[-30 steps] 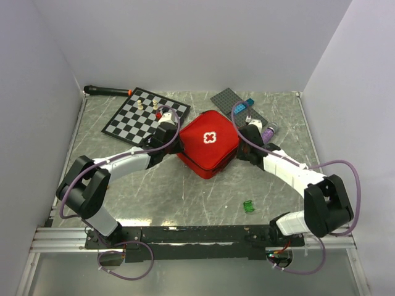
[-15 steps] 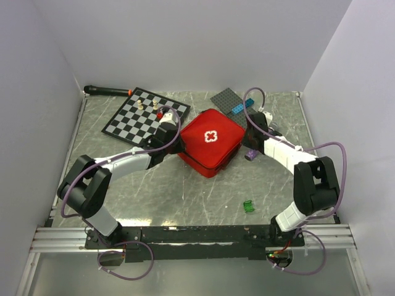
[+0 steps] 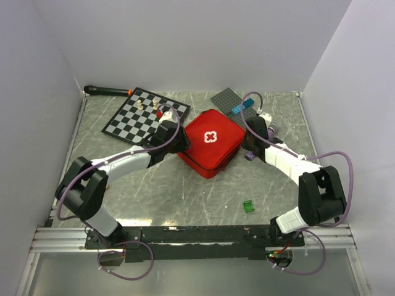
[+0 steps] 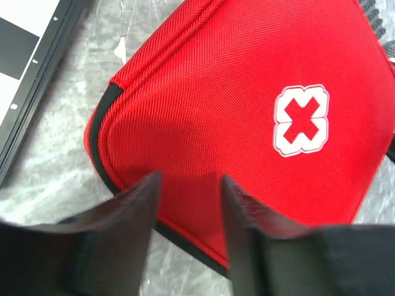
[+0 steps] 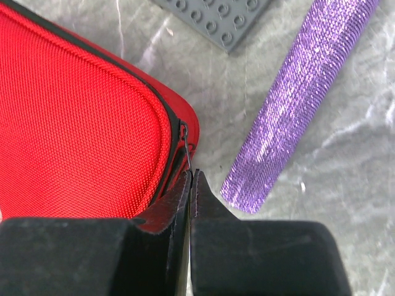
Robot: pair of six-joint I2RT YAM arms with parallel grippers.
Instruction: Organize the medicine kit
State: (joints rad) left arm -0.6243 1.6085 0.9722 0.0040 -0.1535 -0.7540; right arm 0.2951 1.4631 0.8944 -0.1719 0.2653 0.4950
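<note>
The medicine kit [image 3: 213, 145] is a red fabric case with a white cross badge, lying shut in the middle of the table. My left gripper [image 3: 180, 143] is at its left corner. In the left wrist view the left gripper [image 4: 190, 182] is open, its fingers hovering over the red lid [image 4: 234, 105] near the black zip edge. My right gripper [image 3: 249, 148] is at the kit's right corner. In the right wrist view it [image 5: 192, 174] is shut on the thin black zipper pull [image 5: 186, 145] at the corner of the kit [image 5: 80, 117].
A chessboard [image 3: 145, 114] with a few pieces lies behind the left arm, with a black microphone [image 3: 106, 90] by the back wall. A grey studded plate [image 3: 228, 98] and a purple glitter tube [image 5: 296, 92] lie right of the kit. A small green block [image 3: 249, 206] sits near the front.
My left gripper has opened at the kit's left corner. The right arm swung toward the back, then settled at the right corner, still shut.
</note>
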